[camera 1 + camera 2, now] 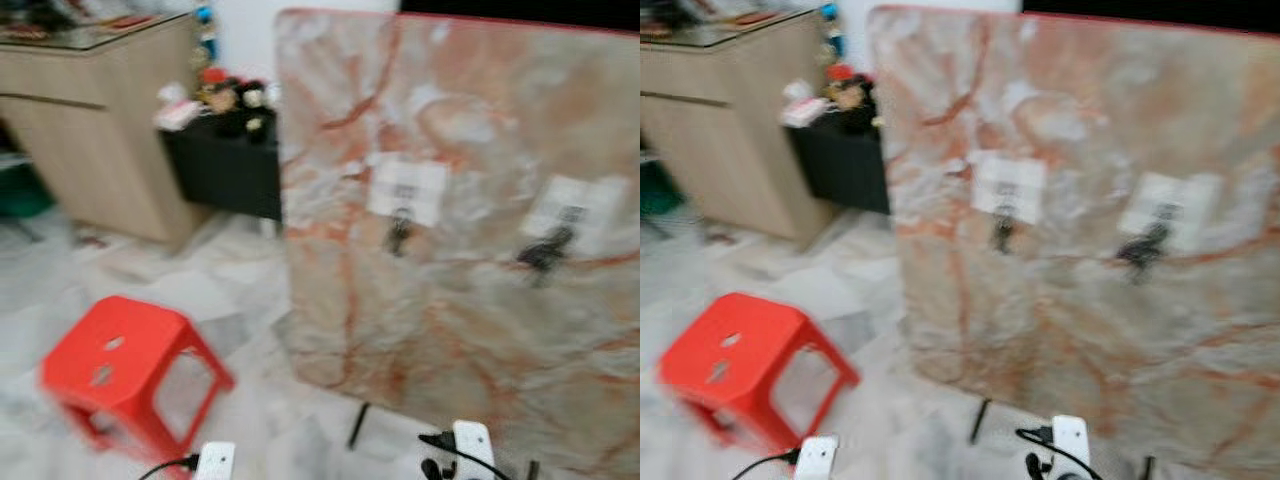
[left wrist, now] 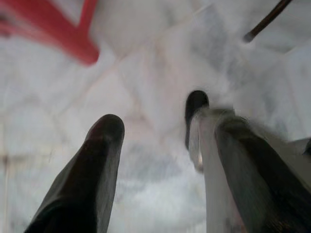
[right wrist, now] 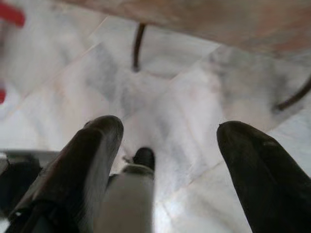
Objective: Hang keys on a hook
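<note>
At the far left stands a wooden cabinet (image 1: 95, 120), and beside it a low black stand (image 1: 225, 165) carrying small toys (image 1: 232, 98). A red stool (image 1: 130, 375) sits on the marble floor (image 1: 240, 300), near the lower left corner of a marble-patterned board (image 1: 470, 230) that stands upright on thin dark legs. Two white pads are fixed to the board's face: the left pad (image 1: 407, 188) carries a hook with dark keys hanging from it, and the right pad (image 1: 578, 212), toward the board's right edge, carries a dark shape (image 1: 545, 252) that may be a hook with something on it — blur prevents a firm reading. The left gripper (image 2: 150, 141) hangs low over the floor with its fingers spread and nothing between them; the right gripper (image 3: 170, 141) likewise points at the floor, released and empty. No keys can be positively identified in either gripper or on the floor; whether the dark shape on the right pad is keys too cannot be told. Judged status: the robot faces the board at a standoff with both arms down — keys already hang on the left hook, and perhaps on the right hook too.
</note>
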{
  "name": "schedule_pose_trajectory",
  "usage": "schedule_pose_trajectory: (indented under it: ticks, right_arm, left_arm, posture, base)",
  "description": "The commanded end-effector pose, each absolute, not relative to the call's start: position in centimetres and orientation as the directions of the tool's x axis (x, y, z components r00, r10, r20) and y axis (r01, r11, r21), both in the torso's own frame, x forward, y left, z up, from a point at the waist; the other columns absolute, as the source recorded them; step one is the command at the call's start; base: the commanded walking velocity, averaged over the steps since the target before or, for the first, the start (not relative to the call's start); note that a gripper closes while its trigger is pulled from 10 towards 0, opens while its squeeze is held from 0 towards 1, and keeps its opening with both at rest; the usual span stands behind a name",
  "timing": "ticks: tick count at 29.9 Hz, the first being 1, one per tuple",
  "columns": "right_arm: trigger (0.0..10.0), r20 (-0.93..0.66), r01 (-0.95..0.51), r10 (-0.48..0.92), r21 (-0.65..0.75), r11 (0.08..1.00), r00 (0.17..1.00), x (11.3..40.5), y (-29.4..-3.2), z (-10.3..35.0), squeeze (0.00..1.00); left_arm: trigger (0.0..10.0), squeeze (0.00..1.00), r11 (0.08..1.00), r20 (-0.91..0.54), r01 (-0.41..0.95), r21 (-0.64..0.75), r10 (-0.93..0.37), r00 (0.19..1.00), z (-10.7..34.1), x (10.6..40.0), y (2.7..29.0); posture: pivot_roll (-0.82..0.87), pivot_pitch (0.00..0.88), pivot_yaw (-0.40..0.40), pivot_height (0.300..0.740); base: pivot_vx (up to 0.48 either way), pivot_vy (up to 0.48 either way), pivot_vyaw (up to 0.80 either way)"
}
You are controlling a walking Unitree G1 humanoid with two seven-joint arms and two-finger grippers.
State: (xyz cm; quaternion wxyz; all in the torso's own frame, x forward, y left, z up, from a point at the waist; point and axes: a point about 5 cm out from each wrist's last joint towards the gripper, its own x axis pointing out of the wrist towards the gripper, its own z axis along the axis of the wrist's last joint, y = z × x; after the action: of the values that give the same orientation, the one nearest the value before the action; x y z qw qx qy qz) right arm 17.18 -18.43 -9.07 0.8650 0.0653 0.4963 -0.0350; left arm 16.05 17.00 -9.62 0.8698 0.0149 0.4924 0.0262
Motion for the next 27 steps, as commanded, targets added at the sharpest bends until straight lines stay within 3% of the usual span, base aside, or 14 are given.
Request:
schedule_pose_trajectory:
  ticks: [1, 6, 9, 15, 27]
  right_arm:
    - [10.0, -0.859, 0.123, 0.003, 0.077, 0.989, 0.512, 17.4, -18.6, -8.9, 0.00]
    - [10.0, -0.862, 0.118, 0.007, 0.077, 0.990, 0.507, 17.3, -18.6, -9.0, 0.00]
    - [10.0, -0.862, 0.119, 0.006, 0.077, 0.990, 0.507, 17.3, -18.6, -9.0, 0.00]
    - [10.0, -0.864, 0.125, 0.005, 0.079, 0.989, 0.504, 17.3, -18.6, -9.0, 0.00]
    - [10.0, -0.862, 0.180, -0.002, 0.103, 0.978, 0.507, 17.1, -18.8, -9.1, 0.00]
  left_arm:
    - [10.0, 0.00, 0.998, -0.852, -0.025, 0.054, 0.059, 0.520, -9.5, 16.4, 16.9]
    - [10.0, 0.00, 0.998, -0.852, -0.030, 0.052, 0.060, 0.521, -9.5, 16.4, 17.0]
    - [10.0, 0.00, 0.997, -0.829, -0.043, 0.071, 0.083, 0.553, -8.9, 16.6, 20.4]
    - [10.0, 0.00, 0.996, -0.831, -0.046, 0.074, 0.088, 0.549, -8.9, 16.3, 21.0]
    - [10.0, 0.00, 0.996, -0.851, -0.051, 0.072, 0.088, 0.518, -9.3, 15.1, 21.3]
  posture:
    - [0.03, 0.000, -0.046, 0.740]
    - [0.03, 0.000, -0.046, 0.740]
    - [0.04, 0.000, -0.047, 0.740]
    - [0.04, 0.000, -0.049, 0.740]
    - [0.03, 0.000, -0.052, 0.740]
  base:
    - [0.000, 0.000, 0.80]
    - [0.000, 0.000, 0.80]
    - [0.000, 0.000, 0.80]
    - [0.000, 0.000, 0.80]
    - [0.000, 0.242, 0.03]
